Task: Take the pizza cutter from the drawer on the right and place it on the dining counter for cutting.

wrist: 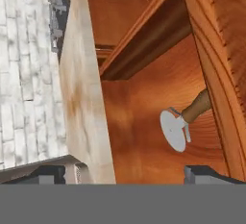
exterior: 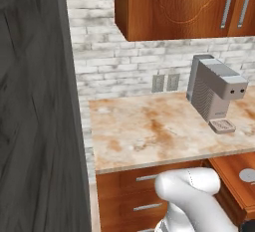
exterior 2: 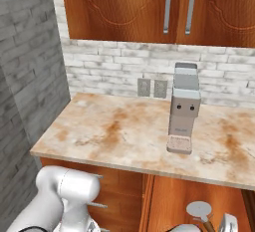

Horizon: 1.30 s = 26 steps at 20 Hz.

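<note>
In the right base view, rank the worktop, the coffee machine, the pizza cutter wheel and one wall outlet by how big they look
1. Worktop
2. Coffee machine
3. Pizza cutter wheel; it sits nearer the camera
4. Wall outlet

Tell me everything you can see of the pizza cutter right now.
The pizza cutter is a small tool with a round, flat, pale grey wheel, a grey fork holding it, and a short brown wooden handle. It lies loose on the plain wood floor of the open drawer, handle toward the front panel; whether it touches the panel is unclear. The gripper is short of it, fingers spread, nothing between them.
</note>
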Motion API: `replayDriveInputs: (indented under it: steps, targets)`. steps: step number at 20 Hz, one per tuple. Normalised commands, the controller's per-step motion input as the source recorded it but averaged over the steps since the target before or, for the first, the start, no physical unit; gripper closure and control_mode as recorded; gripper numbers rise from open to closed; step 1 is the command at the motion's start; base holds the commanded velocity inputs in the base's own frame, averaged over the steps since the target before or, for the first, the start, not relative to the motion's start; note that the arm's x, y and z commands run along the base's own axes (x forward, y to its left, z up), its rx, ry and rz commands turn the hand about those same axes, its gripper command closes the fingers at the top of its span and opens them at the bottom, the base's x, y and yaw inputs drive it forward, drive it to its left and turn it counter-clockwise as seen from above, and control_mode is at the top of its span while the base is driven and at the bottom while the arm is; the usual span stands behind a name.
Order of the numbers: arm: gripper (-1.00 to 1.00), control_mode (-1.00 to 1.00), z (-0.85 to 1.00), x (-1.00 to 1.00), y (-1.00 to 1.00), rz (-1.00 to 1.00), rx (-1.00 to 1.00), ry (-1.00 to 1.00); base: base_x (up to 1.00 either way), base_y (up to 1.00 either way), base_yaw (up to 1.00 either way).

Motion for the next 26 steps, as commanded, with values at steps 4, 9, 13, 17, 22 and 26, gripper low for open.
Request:
replayDriveInputs:
  steps: [4,9,13,17,22,26]
  targets:
    - [-1.00,-1.00,0.64,0.85,0.00,0.00,0.00,0.28,0.00,0.00,0.00]
    - [-1.00,-1.00,0.28,0.99,0.00,0.05,0.00,0.30,0.00,0.00,0.00]
    - [-1.00,-1.00,0.00,0.58,-0.15,0.13,0.00,0.25,0.00,0.00,0.00]
    - [-1.00,-1.00,-0.13,0.07,-0.52,0.31,0.00,0.24,0.00,0.00,0.00]
    - [-1.00,-1.00,-0.21,0.00,-0.44,0.37,-0.01,0.24,0.00,0.00,0.00]
    - [-1.00,-1.00,-0.33,-0.01,-0.15,0.38,-0.07,0.20,0.00,0.00,0.00]
